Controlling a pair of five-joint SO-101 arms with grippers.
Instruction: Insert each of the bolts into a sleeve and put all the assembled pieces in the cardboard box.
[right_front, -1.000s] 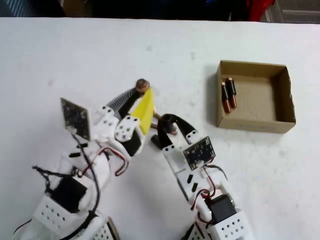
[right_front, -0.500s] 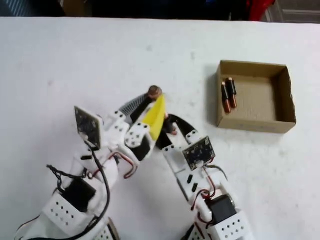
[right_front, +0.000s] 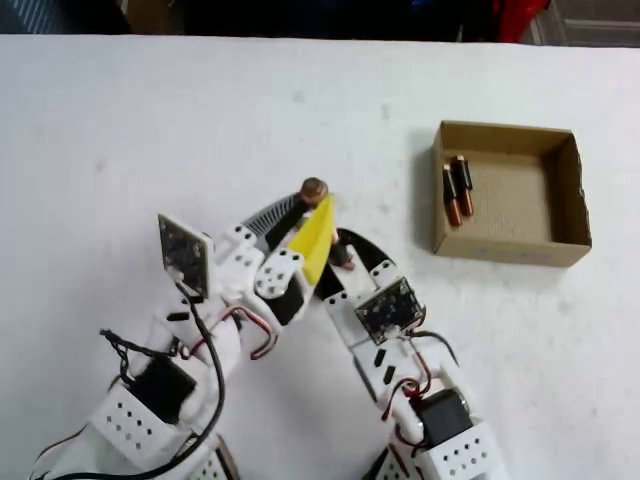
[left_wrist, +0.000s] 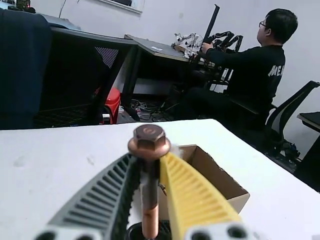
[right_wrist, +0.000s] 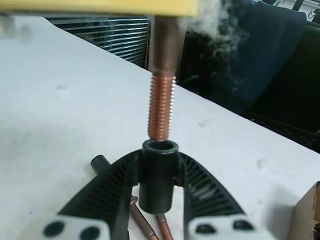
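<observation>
Between the right gripper's (right_wrist: 158, 161) black fingers, a sleeve (right_wrist: 158, 180) stands upright, pinched around its middle. Left gripper (left_wrist: 151, 162) clamps a copper bolt (right_wrist: 161, 110) on the smooth shank under the head, threaded tip just at the sleeve mouth. Both parts look rigid, light, probably slick; the shank is the sensible hold. Two assembled pieces (right_front: 457, 190) lie in the cardboard box (right_front: 510, 247), close together.

Both arms extend from six o'clock; left claw (right_front: 312, 206) pinches a bolt (left_wrist: 148, 141) upright, right claw (right_wrist: 158, 161), at its five o'clock, clasps a sleeve (right_wrist: 157, 186).
</observation>
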